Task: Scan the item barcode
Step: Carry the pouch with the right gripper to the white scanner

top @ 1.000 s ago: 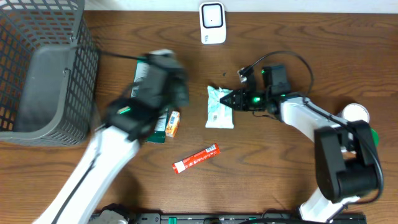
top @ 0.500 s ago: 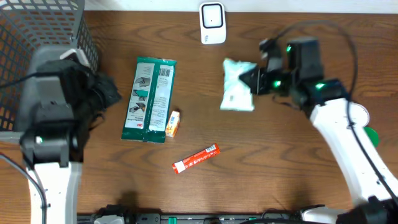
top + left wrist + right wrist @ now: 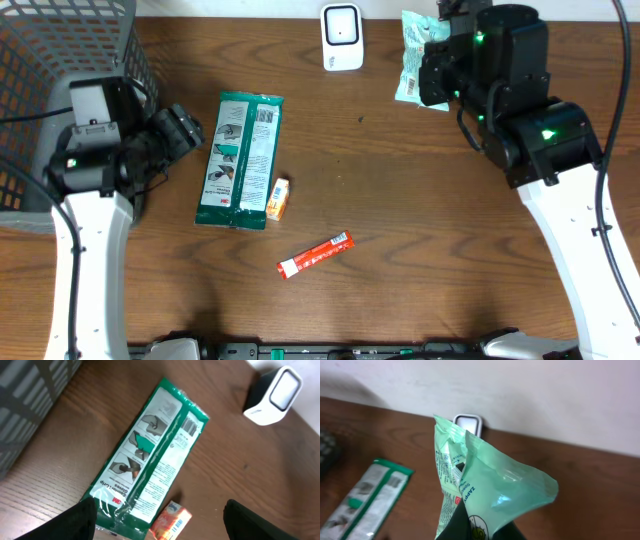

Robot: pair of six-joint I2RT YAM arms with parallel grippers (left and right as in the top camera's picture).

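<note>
The right arm is raised over the table's far edge. Its claw (image 3: 479,533) is pinched tight on the bottom of the mint pouch (image 3: 485,485), held upright near the scanner (image 3: 341,37). The left claw (image 3: 160,510) hangs spread wide and empty over the green pack (image 3: 150,465) and orange box (image 3: 171,519), beside the basket (image 3: 60,110). Only the right wrist view shows the pouch's print up close; only overhead shows the red stick (image 3: 315,254). Half a second ago the pouch was nearer, short of the scanner.
</note>
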